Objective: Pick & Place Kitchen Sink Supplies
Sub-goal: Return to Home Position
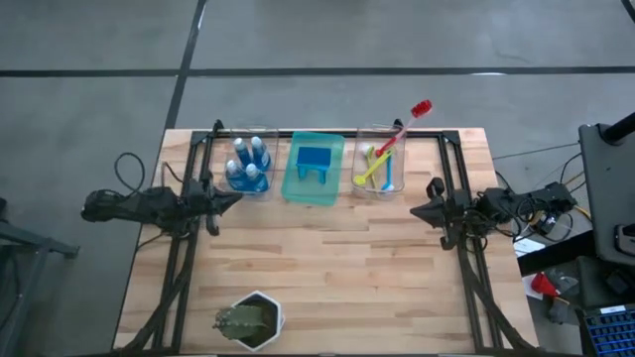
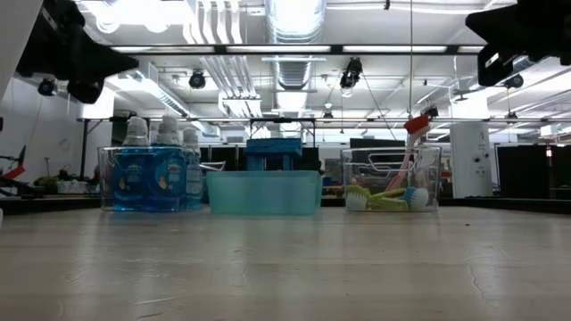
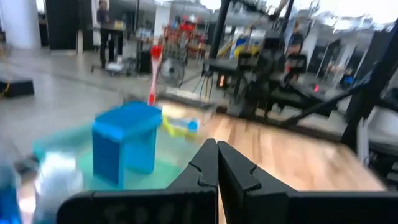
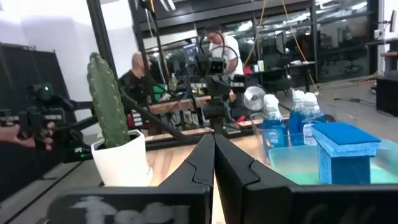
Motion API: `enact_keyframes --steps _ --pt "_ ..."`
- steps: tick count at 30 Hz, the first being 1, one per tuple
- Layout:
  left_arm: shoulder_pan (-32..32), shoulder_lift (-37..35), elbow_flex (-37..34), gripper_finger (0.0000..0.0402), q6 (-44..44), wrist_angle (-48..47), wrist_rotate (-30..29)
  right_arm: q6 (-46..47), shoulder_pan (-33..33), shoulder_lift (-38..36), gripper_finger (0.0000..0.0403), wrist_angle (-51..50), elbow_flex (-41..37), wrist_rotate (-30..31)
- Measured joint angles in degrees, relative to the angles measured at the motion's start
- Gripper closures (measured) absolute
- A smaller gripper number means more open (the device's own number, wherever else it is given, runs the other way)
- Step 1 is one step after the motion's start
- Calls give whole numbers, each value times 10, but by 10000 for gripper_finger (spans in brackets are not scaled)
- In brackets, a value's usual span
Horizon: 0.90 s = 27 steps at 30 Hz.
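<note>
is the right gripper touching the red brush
Apart. The high view shows bare table between the right gripper and the red brush.

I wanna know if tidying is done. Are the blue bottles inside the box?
Inside. The blue bottles stand upright between the walls of the left clear bin, as the high and low views both show.

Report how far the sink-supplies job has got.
Done: blue bottles in the left bin, sponges in the green tray, brushes in the right bin. In hand: nothing; left gripper and right gripper sit at the table's sides, fingers shut, empty. Left: no loose supplies visible.
</note>
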Motion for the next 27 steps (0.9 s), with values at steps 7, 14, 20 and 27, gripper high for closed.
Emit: enact_keyframes --steps 7,14,20,27 --pt "0 0 -52 401 -17 45 9 36 0 -48 394 17 -50 -11" --pt "0 0 -92 401 -8 127 18 91 0 -46 394 -44 -62 -13" --pt "0 2 -95 401 11 133 5 85 0 -46 394 -45 -62 -13" --pt "0 3 -95 401 5 132 4 84 0 -46 394 -45 -62 -13"
